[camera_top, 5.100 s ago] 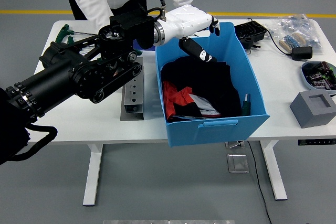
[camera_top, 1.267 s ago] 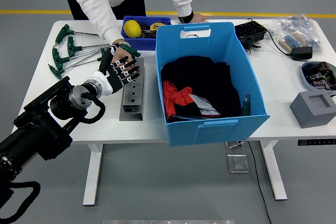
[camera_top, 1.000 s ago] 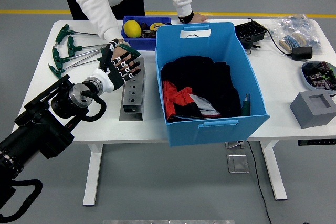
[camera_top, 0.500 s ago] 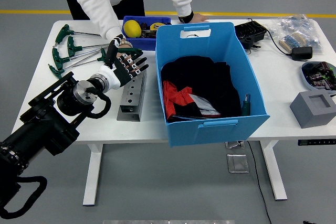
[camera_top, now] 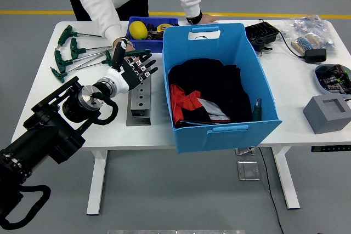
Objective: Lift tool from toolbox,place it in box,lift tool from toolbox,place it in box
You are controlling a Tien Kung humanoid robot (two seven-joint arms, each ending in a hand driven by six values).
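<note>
1. Left hand point(camera_top: 130, 69): fingers spread apart, holding nothing, palm over the far end of the grey metal block point(camera_top: 139, 98).
2. Fingertips point(camera_top: 149, 67) point toward the light blue box point(camera_top: 219, 83); a clear gap separates them from its left wall.
3. Person's hand point(camera_top: 119, 43) sits just behind the robot's left hand, partly hidden by it. Cannot tell what that hand grips.
4. Toolbox point(camera_top: 146, 29), the dark blue bin at the far edge, holds a yellow tool point(camera_top: 139, 29); other contents too small to make out. A green tool handle point(camera_top: 138, 53) shows just beside the robot's fingers; contact unclear.
5. Green T-handle wrenches point(camera_top: 68, 52) lie on the white table point(camera_top: 82, 130), left of the block.
6. Light blue box holds black fabric point(camera_top: 205, 89) with a red patch point(camera_top: 184, 100); a small dark tool point(camera_top: 256, 109) stands in its near right corner.
7. Person's other hand point(camera_top: 203, 19) rests on the table behind the box, partly hidden by its rim.
8. Right arm not seen.
</note>
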